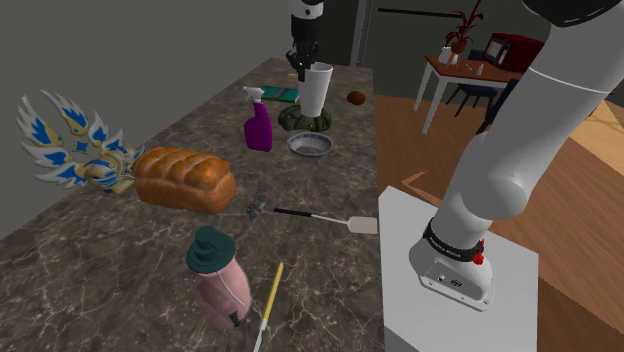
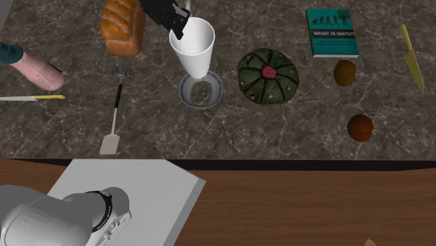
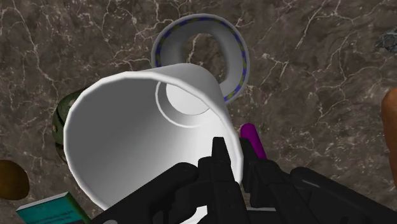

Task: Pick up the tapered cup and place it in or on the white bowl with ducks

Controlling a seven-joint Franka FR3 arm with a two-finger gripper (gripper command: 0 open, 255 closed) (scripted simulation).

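Observation:
A white tapered cup hangs upright in the air above the marble counter, wide mouth up. My black gripper is shut on its rim, one finger inside and one outside, as the wrist view shows around the gripper and cup. Below the cup lies a shallow pale bowl with a blue patterned rim. In the second exterior view the cup has its narrow base just over the bowl. The bowl shows past the cup's base in the wrist view.
A purple spray bottle stands beside the bowl, with a round green ribbed object on the other side. Also on the counter are a bread loaf, a spatula, a teal book, two brown balls and a pink bottle.

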